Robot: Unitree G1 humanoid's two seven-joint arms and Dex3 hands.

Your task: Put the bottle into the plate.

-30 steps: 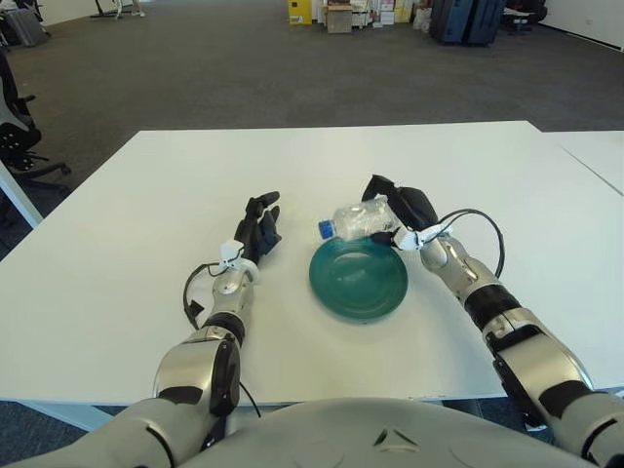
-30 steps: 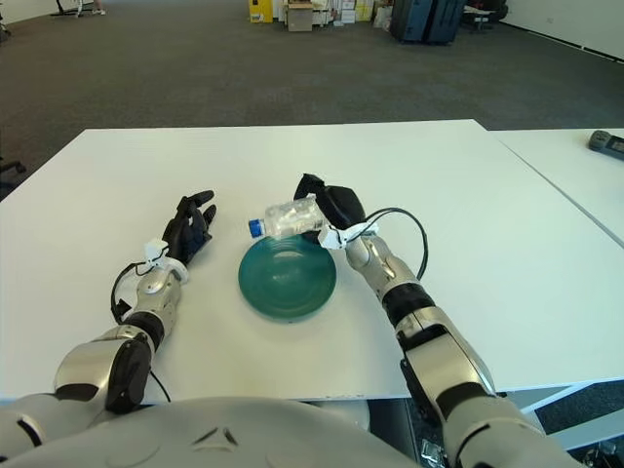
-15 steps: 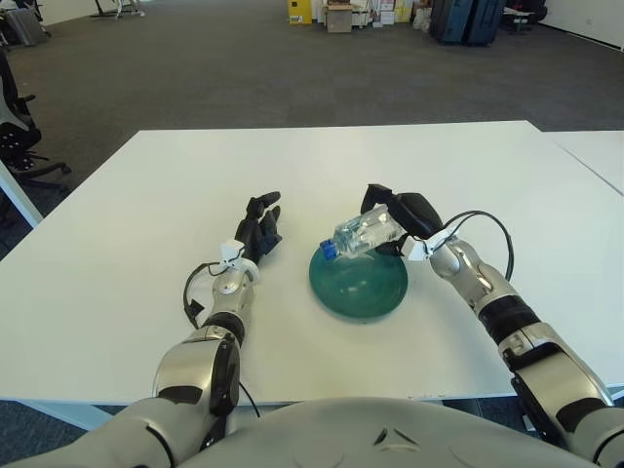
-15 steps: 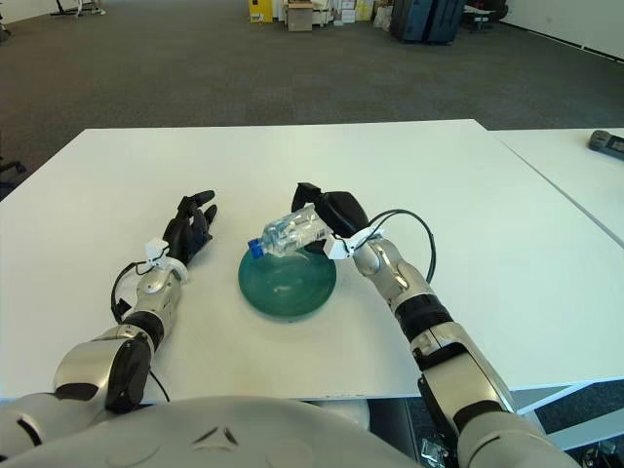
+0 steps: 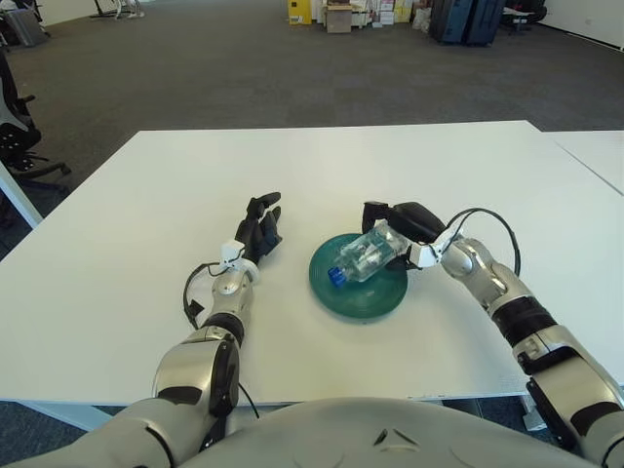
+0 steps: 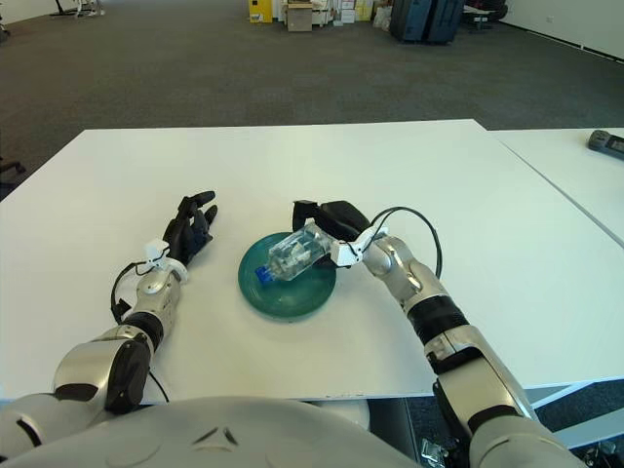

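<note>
The right hand (image 5: 402, 222) sits at the far right edge of the green plate (image 5: 322, 283), its dark fingers (image 6: 310, 212) wrapped around the base end of a clear plastic bottle (image 5: 362, 256). The bottle is tilted, with its base up in the hand and its blue cap (image 5: 334, 276) pointing down and toward the robot's left, low over the middle of the plate; whether the cap actually touches the plate surface cannot be told. The bottle's cap end and middle lie within the plate's outline in both views. The plate itself sits flat on the white counter (image 5: 117, 224), near the middle and a little toward the robot. A black cable (image 5: 487, 216) loops up from the right wrist and arcs over the forearm, which reaches in from the lower right. The left hand (image 5: 258, 229) shows just beside the plate on its left, apart from it, with its fingers stretched out forward and loosely spread, holding nothing; it appears low against the counter, with a thin cable (image 5: 188, 292) curling beside its wrist. Beyond the counter is grey carpet (image 5: 195, 68), with boxes (image 5: 338, 17) and dark cases (image 5: 466, 19) along the far side of the room, and an office chair (image 5: 15, 127) at the far left edge.
</note>
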